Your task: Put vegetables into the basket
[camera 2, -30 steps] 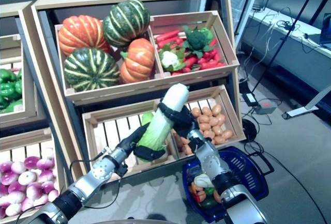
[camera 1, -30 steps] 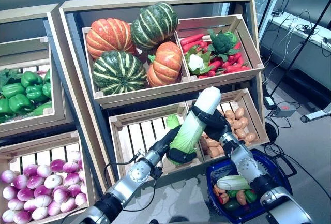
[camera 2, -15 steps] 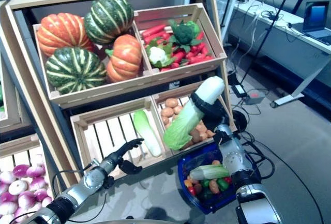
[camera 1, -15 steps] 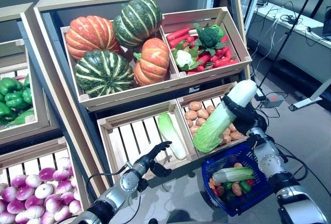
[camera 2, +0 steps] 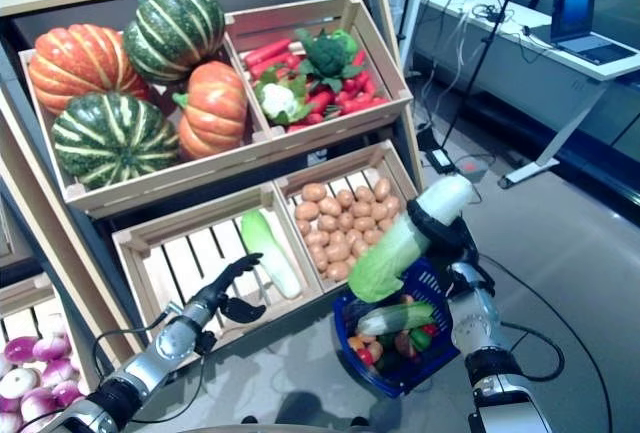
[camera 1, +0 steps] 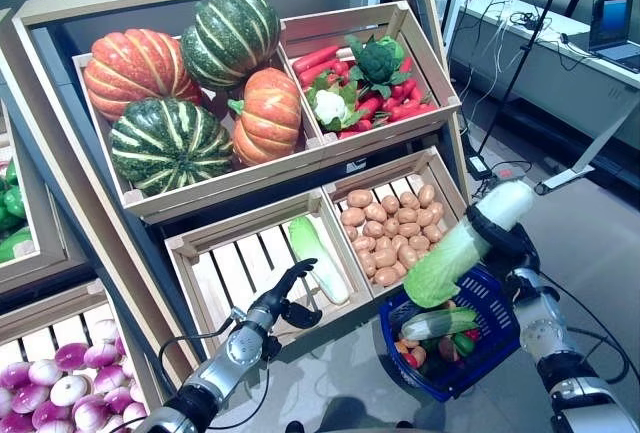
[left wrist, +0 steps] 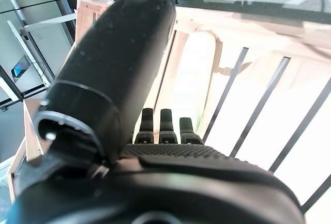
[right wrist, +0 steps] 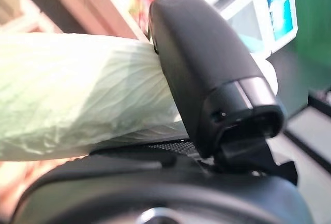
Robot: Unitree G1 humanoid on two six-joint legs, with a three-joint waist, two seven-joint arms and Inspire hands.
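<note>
Right hand [camera 1: 505, 238] grips long pale-green napa cabbage [camera 1: 462, 249], leafy end over blue plastic basket [camera 1: 497, 338]. Left hand [camera 1: 282, 298], fingers relaxed and empty, sits at 9 o'clock of basket by slatted wooden crate [camera 1: 225, 278].

Pale-green napa cabbage [camera 1: 463, 249] hangs tilted, white stem toward two o'clock, leafy end over the blue basket [camera 1: 497, 310] holding mixed vegetables [camera 1: 438, 329].

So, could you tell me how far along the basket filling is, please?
Done: the basket already holds a cabbage and smaller vegetables. In hand: the right hand grips another cabbage above the basket. Left: lowering it in; one more cabbage lies in the crate by the open left hand.
</note>
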